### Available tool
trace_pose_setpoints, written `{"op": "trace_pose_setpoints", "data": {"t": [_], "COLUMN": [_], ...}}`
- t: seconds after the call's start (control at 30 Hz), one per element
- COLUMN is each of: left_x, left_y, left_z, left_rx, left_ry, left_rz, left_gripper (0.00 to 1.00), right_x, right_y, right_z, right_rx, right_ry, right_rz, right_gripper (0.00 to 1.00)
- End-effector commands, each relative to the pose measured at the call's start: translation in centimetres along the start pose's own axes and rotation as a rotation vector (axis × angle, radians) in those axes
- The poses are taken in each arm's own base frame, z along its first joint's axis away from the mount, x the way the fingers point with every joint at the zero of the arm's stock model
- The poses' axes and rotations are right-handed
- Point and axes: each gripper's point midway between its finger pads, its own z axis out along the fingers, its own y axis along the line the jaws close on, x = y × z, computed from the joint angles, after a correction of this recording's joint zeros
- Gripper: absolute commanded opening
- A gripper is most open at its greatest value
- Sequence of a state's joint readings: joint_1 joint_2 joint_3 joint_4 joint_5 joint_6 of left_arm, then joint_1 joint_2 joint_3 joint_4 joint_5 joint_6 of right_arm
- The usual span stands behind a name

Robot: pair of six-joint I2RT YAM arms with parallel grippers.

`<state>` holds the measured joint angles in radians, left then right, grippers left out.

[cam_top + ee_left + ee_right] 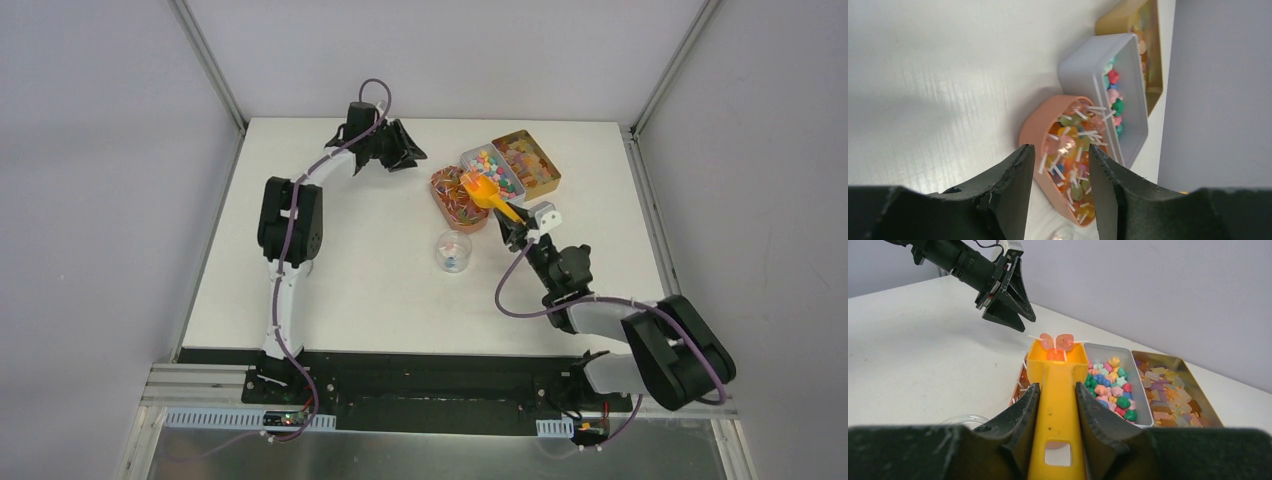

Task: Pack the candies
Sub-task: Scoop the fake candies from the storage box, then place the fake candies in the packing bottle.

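Right end effector pinches the scoop, lollipops heaped at its lip; left end effector hangs spread. Candies fill the grey tray. Any tilt before the cup may spill the load.

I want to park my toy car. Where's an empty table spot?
The table is bare between the left arm and the clear cup, and near the front edge. It's crowded at the trays, where the right gripper holds the scoop.

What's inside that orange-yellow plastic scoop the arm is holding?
The orange-yellow plastic scoop, clamped in the right gripper, carries a few pink and orange lollipops with white sticks poking over its rim. Anything deeper in the bowl is hidden by its wall.
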<state>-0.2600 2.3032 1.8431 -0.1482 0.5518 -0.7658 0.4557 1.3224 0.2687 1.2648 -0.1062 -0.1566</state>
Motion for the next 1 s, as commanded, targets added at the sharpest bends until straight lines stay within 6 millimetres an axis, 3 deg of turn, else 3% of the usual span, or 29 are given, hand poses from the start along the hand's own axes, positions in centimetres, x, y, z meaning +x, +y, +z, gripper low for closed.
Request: {"op": "trace_pose_setpoints", "data": {"t": [0.0, 0.27, 0.33, 0.4, 0.53, 0.63, 0.8, 0.97], "left_x": [-2.3, -1.8, -1.1, -0.1, 1.9, 3.8, 7.2, 10.0], "left_y": [-6.3, -9.7, -10.3, -10.8, -10.4, -10.5, -9.7, -7.3], "left_z": [-5.4, -11.5, -13.2, -15.3, -18.5, -21.0, -24.5, -26.9], "left_rx": [0.046, 0.012, 0.008, -0.002, -0.044, -0.058, -0.079, -0.14], "left_ry": [-0.083, -0.107, -0.101, -0.099, -0.098, -0.08, -0.055, -0.054], "left_rz": [0.168, 0.31, 0.339, 0.368, 0.41, 0.428, 0.46, 0.503], "left_gripper": [0.47, 0.55, 0.69, 0.76, 0.81, 0.99, 0.99, 0.99], "right_x": [-4.7, -8.4, -8.6, -9.1, -9.8, -9.8, -9.8, -9.1], "right_y": [0.3, 1.1, 1.5, 1.8, 2.4, 2.9, 3.6, 4.7], "right_z": [-0.6, -2.6, -3.1, -3.8, -4.9, -5.6, -6.7, -7.7], "right_rx": [-0.033, -0.089, -0.108, -0.119, -0.15, -0.179, -0.208, -0.248], "right_ry": [-0.109, -0.155, -0.154, -0.169, -0.175, -0.152, -0.128, -0.079], "right_rz": [-0.024, -0.049, -0.05, -0.039, -0.025, -0.025, -0.008, 0.013], "right_gripper": [0.0, 0.0, 0.0, 0.0, 0.0, 0.0, 0.0, 0.0]}}
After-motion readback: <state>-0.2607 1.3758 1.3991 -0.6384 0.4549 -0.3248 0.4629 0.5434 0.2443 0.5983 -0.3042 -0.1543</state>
